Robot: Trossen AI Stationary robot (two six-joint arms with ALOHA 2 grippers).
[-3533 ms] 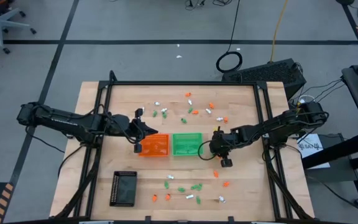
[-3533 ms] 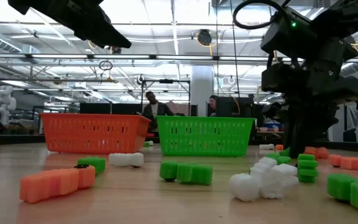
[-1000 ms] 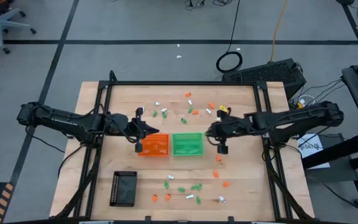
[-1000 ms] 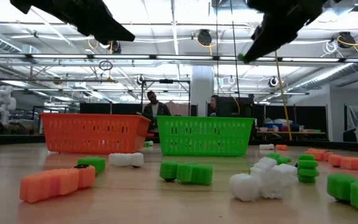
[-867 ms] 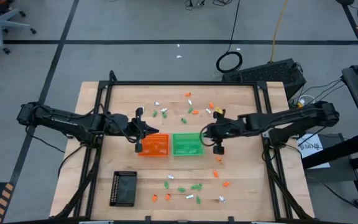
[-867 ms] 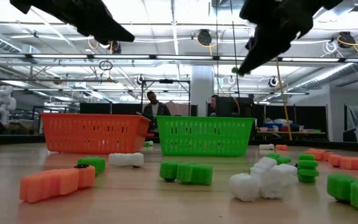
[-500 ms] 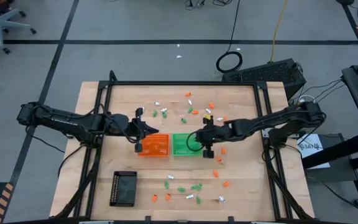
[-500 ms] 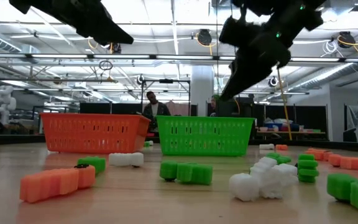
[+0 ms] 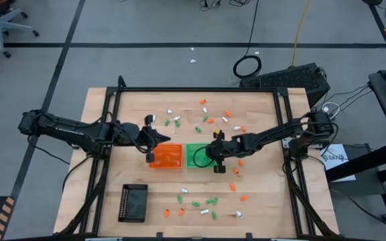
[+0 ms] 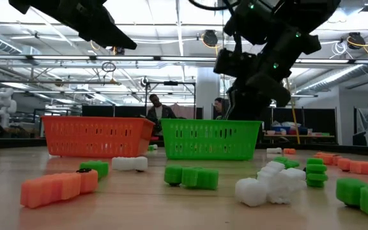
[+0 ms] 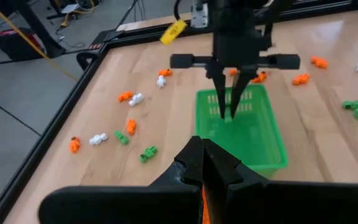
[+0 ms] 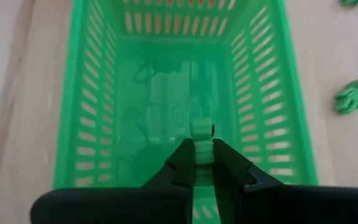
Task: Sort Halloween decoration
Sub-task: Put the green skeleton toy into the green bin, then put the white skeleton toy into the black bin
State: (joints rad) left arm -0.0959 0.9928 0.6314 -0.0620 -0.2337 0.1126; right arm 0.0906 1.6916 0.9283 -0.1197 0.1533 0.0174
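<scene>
Green trinket (image 12: 200, 132) pinched in the right gripper (image 12: 202, 151), hanging directly above the green tray (image 12: 92, 93), tips pointing down into it. Left gripper (image 11: 203, 154), fingers together, empty, over the orange tray (image 9: 167, 156).

tiny orange, green and white trinkets (image 9: 206, 201) lie scattered across the table, one green trinket (image 12: 201, 132) pinched above the green tray

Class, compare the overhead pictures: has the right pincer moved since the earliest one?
Yes. The right pincer, shut on a green trinket, has moved from beside the green tray's right edge to above the tray.
</scene>
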